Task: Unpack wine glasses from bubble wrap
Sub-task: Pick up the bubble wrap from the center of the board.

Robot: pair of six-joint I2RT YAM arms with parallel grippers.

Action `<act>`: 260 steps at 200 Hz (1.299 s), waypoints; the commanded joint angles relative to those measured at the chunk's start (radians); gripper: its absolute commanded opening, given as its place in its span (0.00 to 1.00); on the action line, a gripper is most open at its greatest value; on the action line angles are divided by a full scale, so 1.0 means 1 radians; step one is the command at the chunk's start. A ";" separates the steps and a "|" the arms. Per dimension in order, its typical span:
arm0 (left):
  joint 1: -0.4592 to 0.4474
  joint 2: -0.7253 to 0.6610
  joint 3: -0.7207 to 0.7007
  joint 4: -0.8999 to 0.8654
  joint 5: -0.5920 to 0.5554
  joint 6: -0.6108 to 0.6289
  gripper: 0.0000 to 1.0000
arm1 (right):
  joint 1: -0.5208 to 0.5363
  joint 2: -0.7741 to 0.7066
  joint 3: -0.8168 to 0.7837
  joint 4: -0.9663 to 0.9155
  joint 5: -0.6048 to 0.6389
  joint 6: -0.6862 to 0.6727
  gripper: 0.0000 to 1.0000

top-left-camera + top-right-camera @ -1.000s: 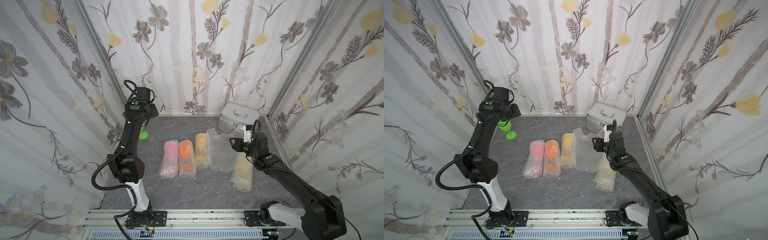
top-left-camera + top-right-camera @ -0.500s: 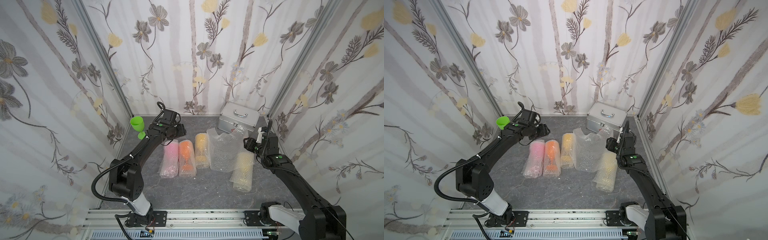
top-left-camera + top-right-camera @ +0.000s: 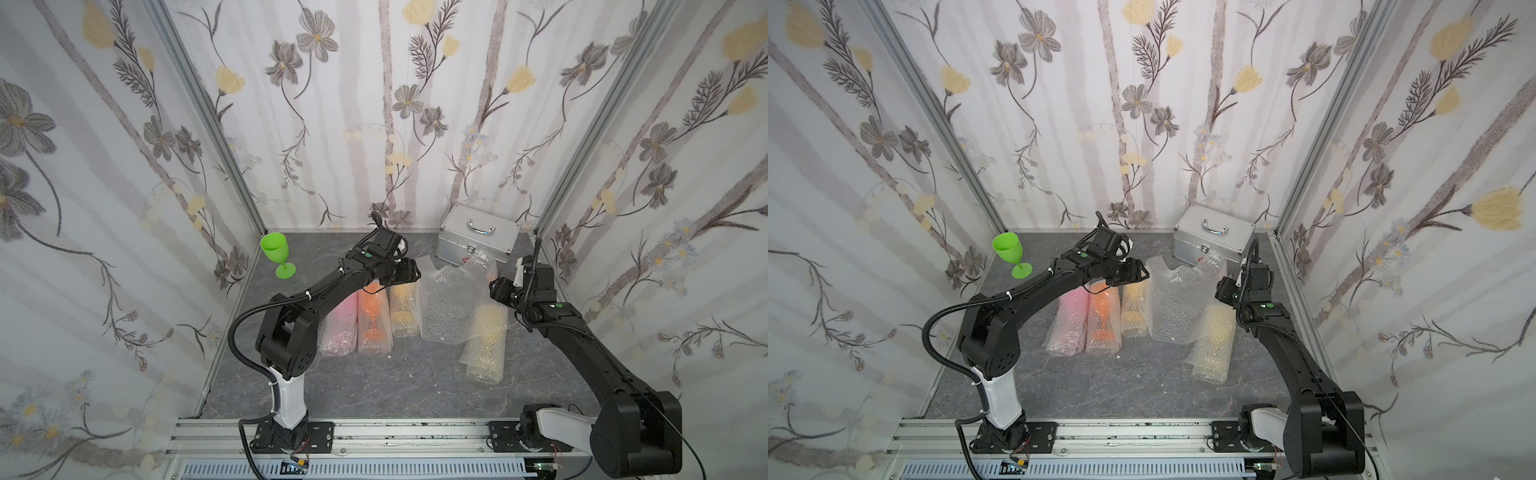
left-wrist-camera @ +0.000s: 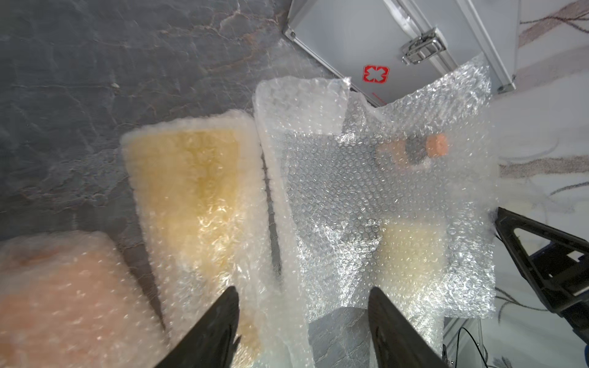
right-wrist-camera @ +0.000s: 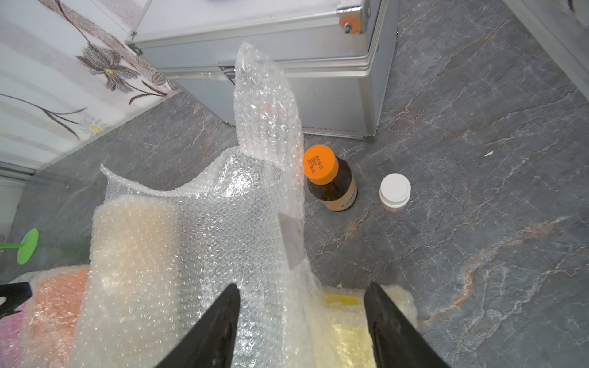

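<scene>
A green wine glass (image 3: 275,253) (image 3: 1009,253) stands unwrapped and upright at the back left. Pink (image 3: 341,328), orange (image 3: 372,316) and amber (image 3: 402,307) glasses lie side by side, each rolled in bubble wrap. A yellow one lies in its own roll (image 3: 486,336) to the right. Between them a loose sheet of bubble wrap (image 3: 453,303) lies crumpled. My left gripper (image 3: 409,272) (image 4: 303,290) hovers open over the amber roll's (image 4: 197,197) far end and the sheet's edge. My right gripper (image 3: 496,289) (image 5: 302,285) hangs open above the yellow roll's far end, gripping nothing.
A silver case (image 3: 478,241) stands at the back right, with the sheet's raised corner leaning toward it. A brown bottle with an orange cap (image 5: 330,178) and a small white-capped jar (image 5: 394,191) stand beside the sheet. Papered walls close in on three sides.
My left arm has swung away from the green glass at the back left to above the rolls, leaving the glass standing alone. My right gripper has shifted slightly to the right.
</scene>
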 commanded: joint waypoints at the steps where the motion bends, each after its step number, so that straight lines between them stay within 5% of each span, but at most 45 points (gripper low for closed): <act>1: -0.021 0.051 0.051 -0.035 -0.003 0.020 0.66 | 0.000 0.027 0.013 0.023 -0.044 -0.008 0.63; 34: -0.048 0.127 0.132 -0.116 -0.085 0.069 0.65 | 0.001 0.057 0.013 0.032 -0.058 -0.009 0.57; 64: -0.055 0.172 0.172 -0.124 -0.089 0.069 0.60 | 0.001 0.063 0.012 0.041 -0.060 -0.010 0.40; 138: -0.066 0.208 0.214 -0.152 -0.126 0.084 0.24 | 0.005 0.027 -0.016 0.075 -0.070 -0.012 0.07; 184: -0.066 0.165 0.185 -0.116 -0.134 0.101 0.01 | 0.008 -0.027 -0.045 0.110 -0.071 -0.018 0.00; 260: -0.037 -0.014 0.074 -0.055 -0.165 0.103 0.00 | 0.009 -0.104 -0.064 0.143 -0.106 -0.017 0.00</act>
